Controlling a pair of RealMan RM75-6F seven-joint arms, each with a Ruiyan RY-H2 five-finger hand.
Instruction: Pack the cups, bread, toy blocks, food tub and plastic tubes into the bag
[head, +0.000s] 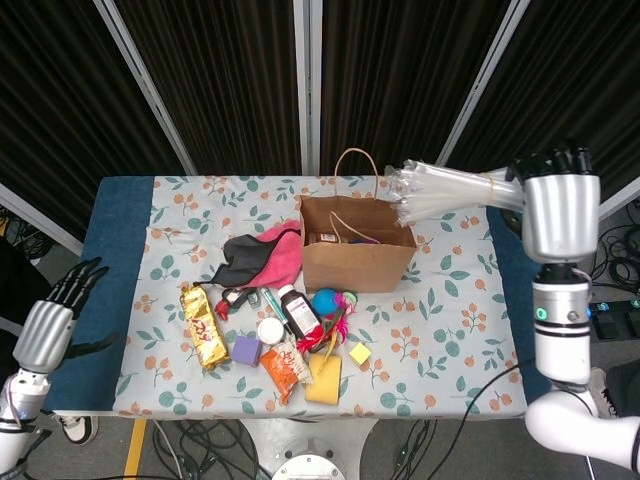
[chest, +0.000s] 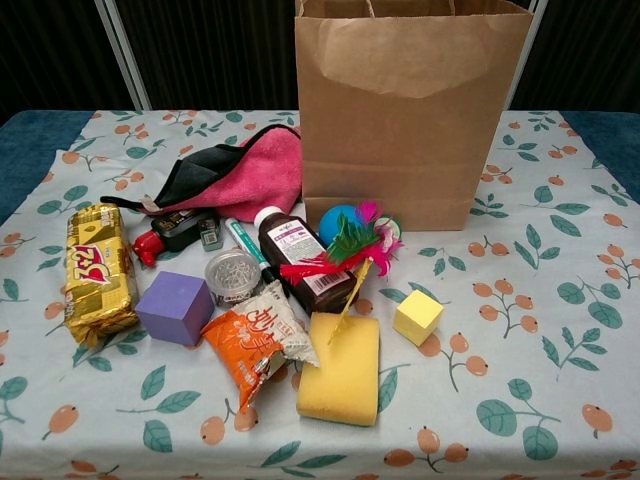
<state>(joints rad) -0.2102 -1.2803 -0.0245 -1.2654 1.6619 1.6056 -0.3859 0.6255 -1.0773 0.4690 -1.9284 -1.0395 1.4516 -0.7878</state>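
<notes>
A bundle of plastic tubes (head: 445, 190), gripped in the robot's right hand (head: 558, 205), hangs level above the open paper bag (head: 356, 243) standing on the desk (head: 450, 310). In front of the bag lie a purple block (head: 246, 350), yellow block (head: 359, 353), sponge (chest: 340, 368) and brown bottle (chest: 300, 258). The left hand (head: 45, 330) hovers off the desk's edge, fingers apart and holding nothing.

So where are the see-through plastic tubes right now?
In the head view, the plastic tubes are up in the air on the right, held by the right robot hand, tips above the paper bag.
</notes>
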